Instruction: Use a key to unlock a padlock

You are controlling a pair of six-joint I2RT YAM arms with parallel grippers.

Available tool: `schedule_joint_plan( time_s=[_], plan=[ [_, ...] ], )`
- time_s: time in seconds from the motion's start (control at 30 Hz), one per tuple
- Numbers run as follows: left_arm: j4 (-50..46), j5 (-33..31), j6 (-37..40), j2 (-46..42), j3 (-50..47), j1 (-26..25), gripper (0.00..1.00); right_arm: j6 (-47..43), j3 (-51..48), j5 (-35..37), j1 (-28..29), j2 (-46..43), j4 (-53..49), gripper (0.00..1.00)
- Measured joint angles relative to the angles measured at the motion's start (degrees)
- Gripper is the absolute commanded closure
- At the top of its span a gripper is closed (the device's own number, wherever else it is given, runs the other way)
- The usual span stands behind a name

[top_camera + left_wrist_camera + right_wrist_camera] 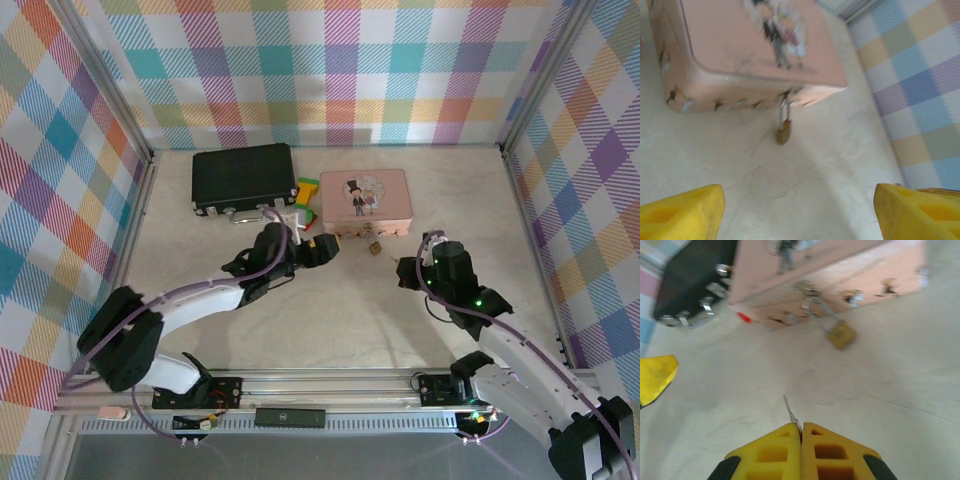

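Note:
The small brass padlock hangs by its silver shackle from the front latch of the pink tin box and rests on the table. In the left wrist view the padlock lies ahead of my left gripper, which is open with its yellow fingers wide apart and nothing between them. My left gripper sits just left of the padlock. My right gripper is shut on a thin silver key whose blade points toward the padlock. The right gripper hovers near the padlock's right.
A black case lies left of the pink box, with coloured toy blocks between them. Checked walls enclose the table on three sides. Bare tabletop lies between the arms and the box.

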Motion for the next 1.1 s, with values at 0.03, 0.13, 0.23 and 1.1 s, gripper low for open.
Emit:
schedule_joint_plan(
  time_s=[0.03, 0.13, 0.23, 1.1],
  plan=[
    [-0.66, -0.79, 0.33, 2.27, 1.01, -1.09, 0.23, -0.74, -0.13, 1.25, -0.59, -0.50, -1.66, 1.00],
    [-1.62, -3.78, 1.60, 9.05, 5.11, -4.15, 0.24, -2.75, -0.83, 3.45, -3.08, -1.60, -4.63, 1.00],
    [-2.32, -7.87, 2.75, 16.04, 11.02, -6.75, 0.24, -4.35, -1.36, 3.76, -6.12, -1.81, -5.75, 1.00],
    [-16.28, -24.22, -0.92, 45.97, 43.82, -11.10, 0.53, -6.93, -2.89, -6.01, -14.86, -1.86, -1.22, 1.00]
  ],
)
